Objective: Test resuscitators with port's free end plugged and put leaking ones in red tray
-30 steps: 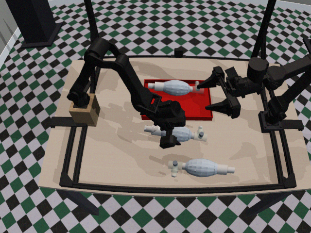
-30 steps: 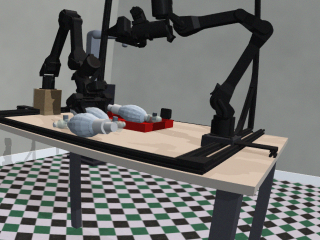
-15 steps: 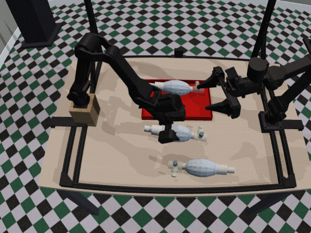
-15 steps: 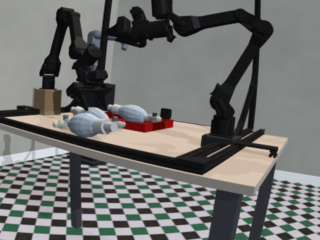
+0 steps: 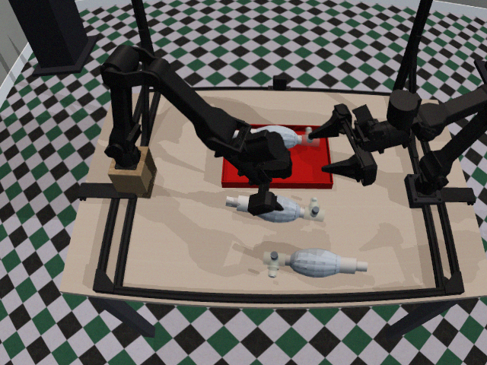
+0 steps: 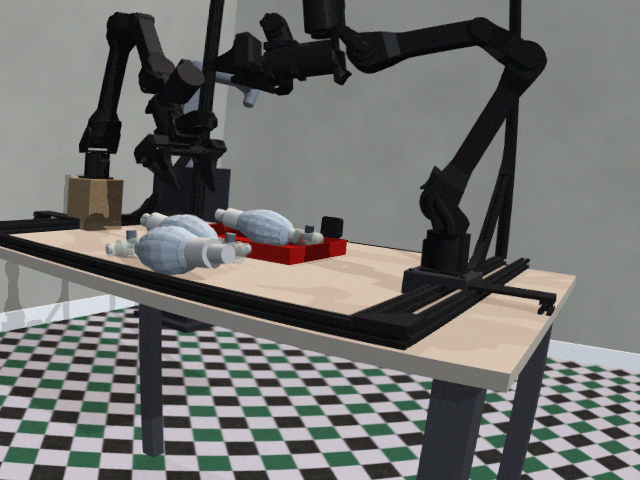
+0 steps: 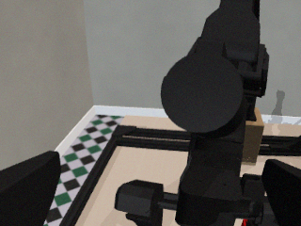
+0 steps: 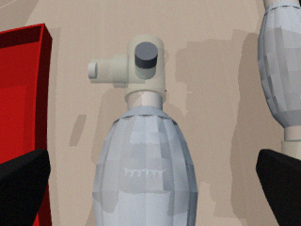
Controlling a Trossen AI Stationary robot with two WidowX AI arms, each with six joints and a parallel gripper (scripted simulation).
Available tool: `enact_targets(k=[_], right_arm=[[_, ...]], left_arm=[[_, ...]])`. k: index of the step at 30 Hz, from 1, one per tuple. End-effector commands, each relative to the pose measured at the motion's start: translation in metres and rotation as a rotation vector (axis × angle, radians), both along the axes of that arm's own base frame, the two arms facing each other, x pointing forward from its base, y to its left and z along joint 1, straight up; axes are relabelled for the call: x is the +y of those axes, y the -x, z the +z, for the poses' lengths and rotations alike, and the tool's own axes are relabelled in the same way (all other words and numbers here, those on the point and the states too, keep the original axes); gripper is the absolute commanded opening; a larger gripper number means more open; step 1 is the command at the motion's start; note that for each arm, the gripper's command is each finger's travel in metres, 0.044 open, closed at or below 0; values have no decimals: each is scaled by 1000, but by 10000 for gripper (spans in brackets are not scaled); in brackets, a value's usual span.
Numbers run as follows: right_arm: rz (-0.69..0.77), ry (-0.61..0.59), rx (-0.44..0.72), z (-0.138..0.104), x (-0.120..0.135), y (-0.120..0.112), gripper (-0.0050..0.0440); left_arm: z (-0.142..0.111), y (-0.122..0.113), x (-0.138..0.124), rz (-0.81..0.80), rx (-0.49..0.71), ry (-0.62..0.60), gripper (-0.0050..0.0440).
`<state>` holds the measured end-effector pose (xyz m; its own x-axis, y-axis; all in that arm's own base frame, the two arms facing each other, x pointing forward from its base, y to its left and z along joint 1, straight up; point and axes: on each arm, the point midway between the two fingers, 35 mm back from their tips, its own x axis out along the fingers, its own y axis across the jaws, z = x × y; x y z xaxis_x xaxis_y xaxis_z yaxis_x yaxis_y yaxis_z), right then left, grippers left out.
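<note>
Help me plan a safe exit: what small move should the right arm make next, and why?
Probably raise the right gripper straight up: its open fingers stand above the middle unit, which lies outside the red tray.

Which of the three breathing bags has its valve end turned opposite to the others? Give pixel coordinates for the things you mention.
The bag (image 5: 315,262) (image 6: 162,250) (image 8: 282,71) farthest from the red tray (image 5: 310,170) (image 6: 289,254) (image 7: 245,223) (image 8: 14,104): its valve end (image 5: 271,258) (image 6: 122,248) (image 8: 293,149) faces the wooden block (image 5: 129,181) (image 6: 95,201) (image 7: 252,143); the other two valve ends face away.
</note>
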<state>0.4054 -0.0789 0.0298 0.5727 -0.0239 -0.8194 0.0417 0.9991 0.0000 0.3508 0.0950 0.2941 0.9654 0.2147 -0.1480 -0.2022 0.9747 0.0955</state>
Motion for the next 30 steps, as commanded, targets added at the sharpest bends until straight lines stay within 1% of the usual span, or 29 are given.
enact_targets(k=[1,5,9,15,16,21,26,30], right_arm=[[-4,3,-3,25,-15,31,440],[-3,3,3,51,-26,81,440],[-2,3,3,68,-27,133,440],[-2,3,3,68,-27,133,440],[-2,12,-7,72,-29,134,440],[-2,8,-7,75,-22,176,440],[-4,3,-11,72,-9,214,440],[-4,3,-11,72,-9,214,440]], left_arm=[[0,0,0,0,0,0,440],[0,0,0,0,0,0,440],[0,0,0,0,0,0,440],[0,0,0,0,0,0,440],[1,0,0,-2,-2,1,440],[1,0,0,-2,-2,1,440],[1,0,0,-2,-2,1,440],[1,0,0,-2,-2,1,440]])
